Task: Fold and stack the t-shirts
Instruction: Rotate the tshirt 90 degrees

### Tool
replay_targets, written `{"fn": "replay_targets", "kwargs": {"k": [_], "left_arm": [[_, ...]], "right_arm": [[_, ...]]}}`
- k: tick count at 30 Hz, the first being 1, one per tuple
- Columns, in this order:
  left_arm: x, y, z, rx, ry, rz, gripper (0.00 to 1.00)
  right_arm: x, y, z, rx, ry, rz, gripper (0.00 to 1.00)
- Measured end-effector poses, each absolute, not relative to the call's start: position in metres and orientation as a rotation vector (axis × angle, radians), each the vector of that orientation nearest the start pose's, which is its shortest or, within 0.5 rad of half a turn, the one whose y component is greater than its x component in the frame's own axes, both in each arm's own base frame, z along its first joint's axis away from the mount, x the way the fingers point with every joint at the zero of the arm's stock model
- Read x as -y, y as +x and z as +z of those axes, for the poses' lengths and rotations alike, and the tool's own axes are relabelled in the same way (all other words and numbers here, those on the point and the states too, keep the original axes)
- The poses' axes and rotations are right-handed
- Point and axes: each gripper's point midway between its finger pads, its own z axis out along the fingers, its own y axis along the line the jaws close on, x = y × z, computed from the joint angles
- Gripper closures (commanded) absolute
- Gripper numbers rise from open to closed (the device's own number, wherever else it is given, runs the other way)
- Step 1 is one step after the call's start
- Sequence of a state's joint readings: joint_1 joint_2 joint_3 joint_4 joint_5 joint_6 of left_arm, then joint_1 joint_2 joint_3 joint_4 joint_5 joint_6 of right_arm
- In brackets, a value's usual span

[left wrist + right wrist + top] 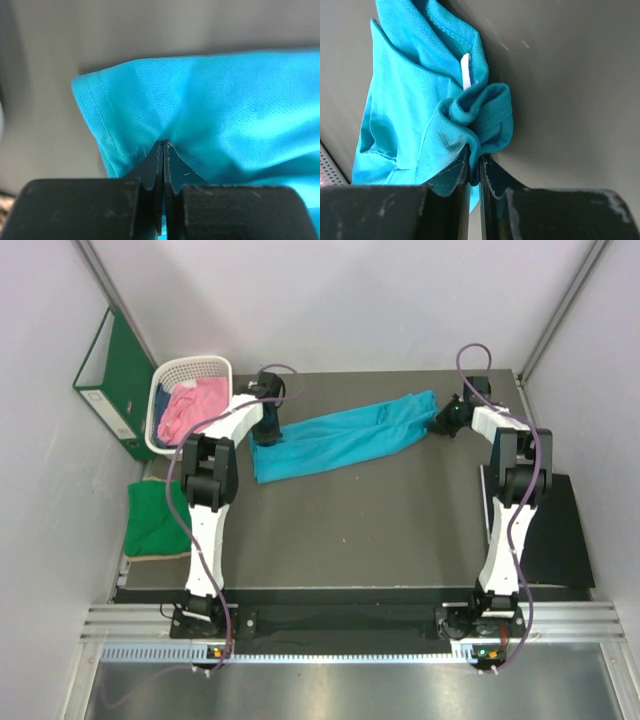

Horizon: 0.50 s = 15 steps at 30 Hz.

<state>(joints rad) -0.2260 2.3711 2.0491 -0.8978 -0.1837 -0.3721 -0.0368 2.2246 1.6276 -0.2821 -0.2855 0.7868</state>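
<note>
The teal-blue t-shirt [345, 436] lies as a long folded band across the back of the table, stretched between both grippers. My left gripper [269, 433] is shut on its left end; in the left wrist view the jaws [164, 145] pinch the cloth [225, 100] near a hemmed corner. My right gripper [441, 422] is shut on the right end; in the right wrist view its jaws [475, 164] clamp a rolled fold of teal cloth [405, 110] beside a white tag [465, 70]. A pink t-shirt [183, 406] sits bunched in the basket. A green t-shirt [155, 520] lies folded left of the table.
The white lattice basket [215, 368] stands at the back left corner, right behind the left arm. A green ring binder [108, 380] leans on the left wall. A black mat [558, 530] lies at the table's right edge. White walls close in the sides and back.
</note>
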Motion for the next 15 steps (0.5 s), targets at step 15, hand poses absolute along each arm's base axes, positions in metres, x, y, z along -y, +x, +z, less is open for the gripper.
{"fn": "replay_targets", "kwargs": {"k": [15], "left_arm": [[0.15, 0.32, 0.023, -3.044, -0.103, -0.011, 1.0]], "right_arm": [[-0.078, 0.576, 0.034, -2.396, 0.645, 0.79, 0.86]]}}
